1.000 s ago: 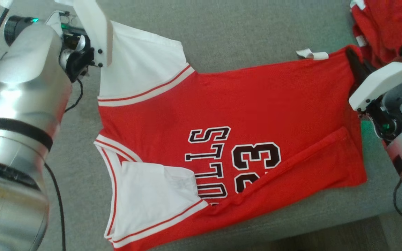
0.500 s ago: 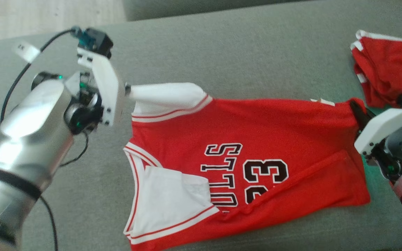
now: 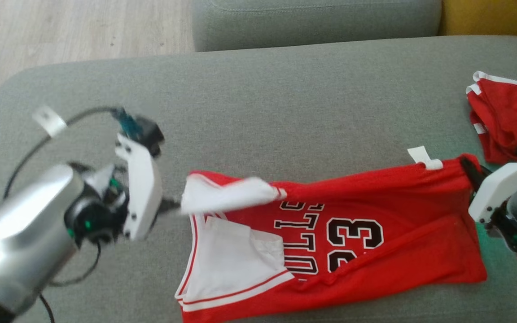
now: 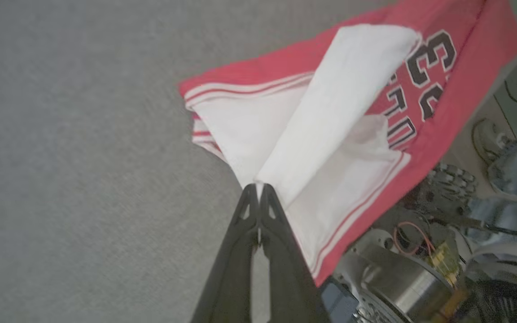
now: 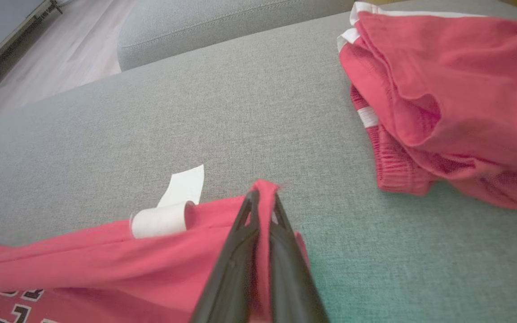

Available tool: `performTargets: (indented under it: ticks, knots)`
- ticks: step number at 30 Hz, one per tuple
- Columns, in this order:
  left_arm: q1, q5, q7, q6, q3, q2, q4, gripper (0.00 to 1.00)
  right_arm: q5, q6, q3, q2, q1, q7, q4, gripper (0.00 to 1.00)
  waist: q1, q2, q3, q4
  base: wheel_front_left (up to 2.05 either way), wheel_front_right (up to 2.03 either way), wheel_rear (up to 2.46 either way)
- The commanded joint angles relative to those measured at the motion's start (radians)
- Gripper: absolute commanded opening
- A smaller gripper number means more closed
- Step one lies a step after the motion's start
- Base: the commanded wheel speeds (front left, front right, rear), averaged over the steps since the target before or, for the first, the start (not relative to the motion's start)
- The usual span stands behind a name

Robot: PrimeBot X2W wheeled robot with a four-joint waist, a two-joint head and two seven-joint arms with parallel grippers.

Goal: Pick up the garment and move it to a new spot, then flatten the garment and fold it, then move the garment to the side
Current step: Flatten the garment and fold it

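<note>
The garment is a red jersey with white sleeves and black "23" lettering, lying on the grey sofa cushion. My left gripper is shut on the far white sleeve, which is lifted and drawn over the jersey's front; the left wrist view shows the fingertips pinching that sleeve at its corner, gripper. My right gripper is shut on the jersey's far hem corner, beside a white label. In the right wrist view the red hem is clamped between the shut fingers, gripper.
A second red garment lies crumpled at the cushion's far right, also in the right wrist view as red garment. Another grey cushion stands behind, with wooden floor to the far left. The robot's base shows below the cushion's near edge.
Both grippers have carried the jersey's far edge toward me, folding it over the front so the lettering is half covered. The head camera has tilted up, showing more of the cushion.
</note>
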Motion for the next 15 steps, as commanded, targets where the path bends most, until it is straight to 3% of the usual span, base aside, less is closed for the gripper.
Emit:
performTargets:
  ticks: [1,15]
  knots:
    - [-0.037,-0.013,0.014,0.004,0.044,0.053,-0.043,0.00,0.005,0.007,0.009,-0.041,-0.003,-0.003,-0.009,0.00,0.0001,0.0000,-0.001,0.002,0.00,0.00,0.00]
    - [0.089,-0.090,0.069,0.036,0.011,0.102,-0.182,0.00,0.030,0.007,0.079,-0.065,0.014,0.134,0.016,0.00,0.0001,0.0000,0.001,-0.014,0.00,0.00,0.00]
